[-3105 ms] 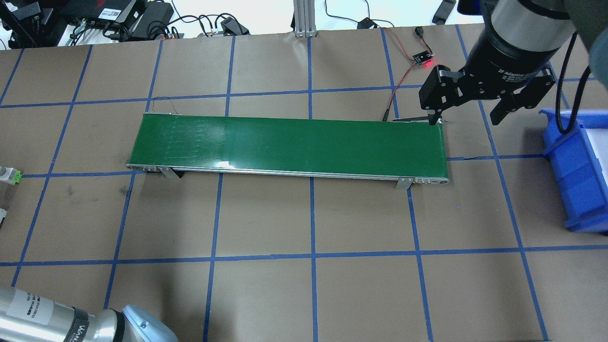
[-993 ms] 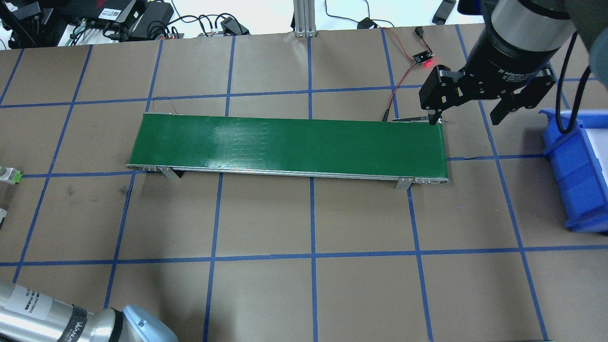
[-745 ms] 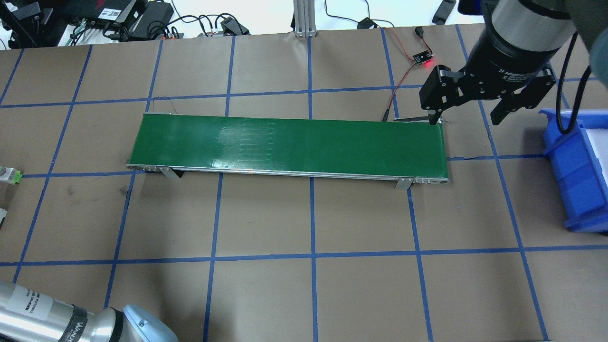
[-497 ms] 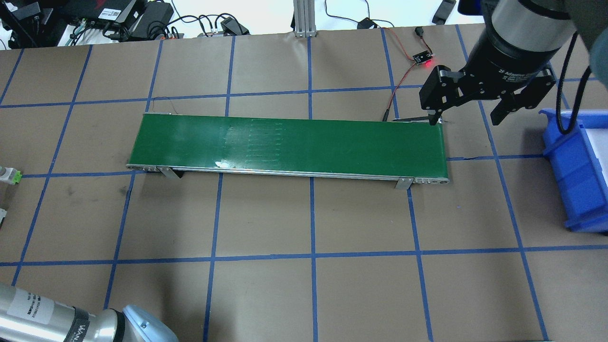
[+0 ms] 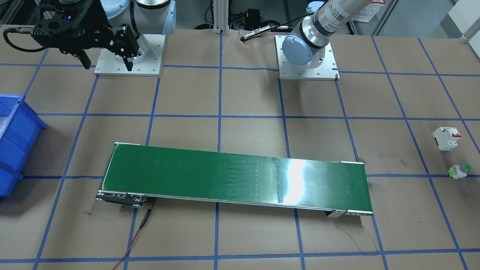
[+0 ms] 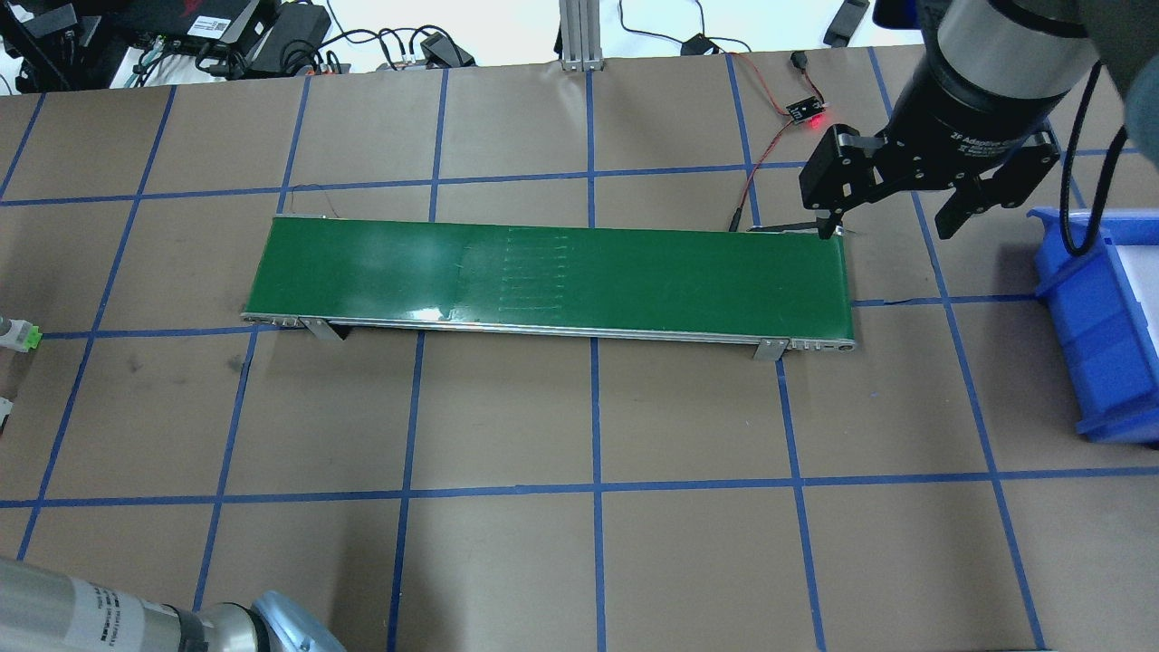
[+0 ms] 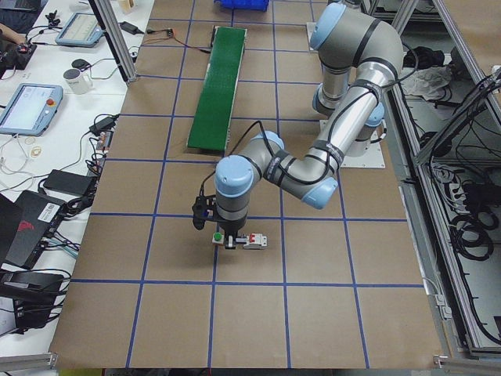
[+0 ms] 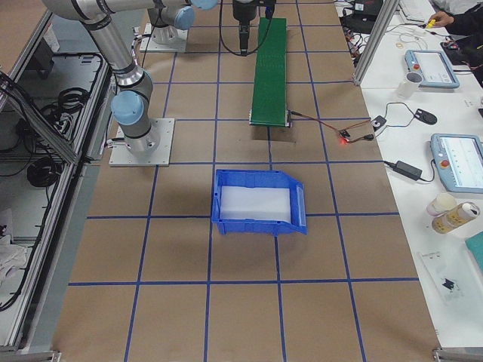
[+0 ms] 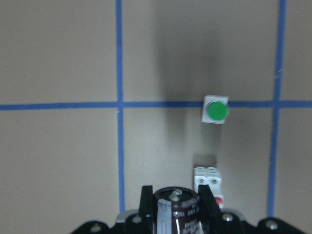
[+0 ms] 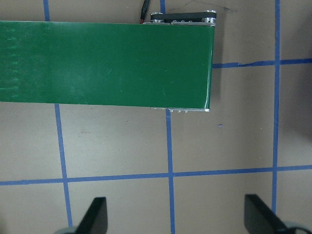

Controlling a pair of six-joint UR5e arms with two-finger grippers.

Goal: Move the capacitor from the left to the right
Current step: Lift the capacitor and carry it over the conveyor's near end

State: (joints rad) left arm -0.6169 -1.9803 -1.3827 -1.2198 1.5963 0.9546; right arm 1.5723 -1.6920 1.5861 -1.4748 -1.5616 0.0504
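Observation:
In the left wrist view my left gripper (image 9: pixel 176 197) is shut on the capacitor (image 9: pixel 176 214), a dark stubby cylinder with a silvery top, held above the table. The white breaker (image 9: pixel 208 183) and the green-capped push button (image 9: pixel 216 111) lie on the paper just beyond it. In the exterior left view the left gripper (image 7: pixel 227 235) hangs over these two parts. My right gripper (image 6: pixel 892 213) is open and empty, hovering at the right end of the green conveyor belt (image 6: pixel 552 272).
A blue bin (image 6: pixel 1096 326) stands at the table's right edge, also shown in the exterior right view (image 8: pixel 260 202). A small board with a red light and wires (image 6: pixel 804 110) lies behind the belt's right end. The breaker (image 5: pixel 446 138) and button (image 5: pixel 459 171) sit far left of the belt.
The faint marks on the belt surface have drifted toward the right end. The left arm's link at the bottom left has shifted slightly. The right gripper has not moved.

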